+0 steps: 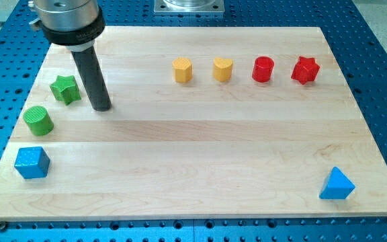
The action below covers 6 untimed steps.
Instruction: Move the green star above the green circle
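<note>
So here's what you're looking at, with the green circle (pixel 38 119) as the anchor. The green star (pixel 65 89) sits up and to the view's right of it, close but not touching, so it's diagonal rather than straight above. I'd say the job is nearly there and wants a small nudge toward the view's left.

That fits where my tip (pixel 102 106) is parked: on the wooden board (pixel 200 148), right of the circle and just beside the star's right side, which is the side you'd push from. Can't tell if it's touching the star.

No fingers on this rig, just a plain rod, so nothing opens or closes.

The blue cube (pixel 31 162) sits just below the circle. The yellow and red blocks are lined up well off to its upper right, out of the way.

The arm's upper housing is cut off at the view's top.
</note>
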Motion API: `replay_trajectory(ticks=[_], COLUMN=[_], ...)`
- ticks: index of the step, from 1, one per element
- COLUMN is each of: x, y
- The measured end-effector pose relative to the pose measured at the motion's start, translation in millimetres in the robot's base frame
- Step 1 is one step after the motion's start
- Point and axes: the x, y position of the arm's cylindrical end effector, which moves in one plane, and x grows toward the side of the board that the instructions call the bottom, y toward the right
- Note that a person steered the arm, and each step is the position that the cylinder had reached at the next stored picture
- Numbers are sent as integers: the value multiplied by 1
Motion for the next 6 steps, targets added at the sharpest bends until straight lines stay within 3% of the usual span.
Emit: replay_trajectory(ticks=[2,5,6], x=[-30,-29,-9], y=[-13,-53,70])
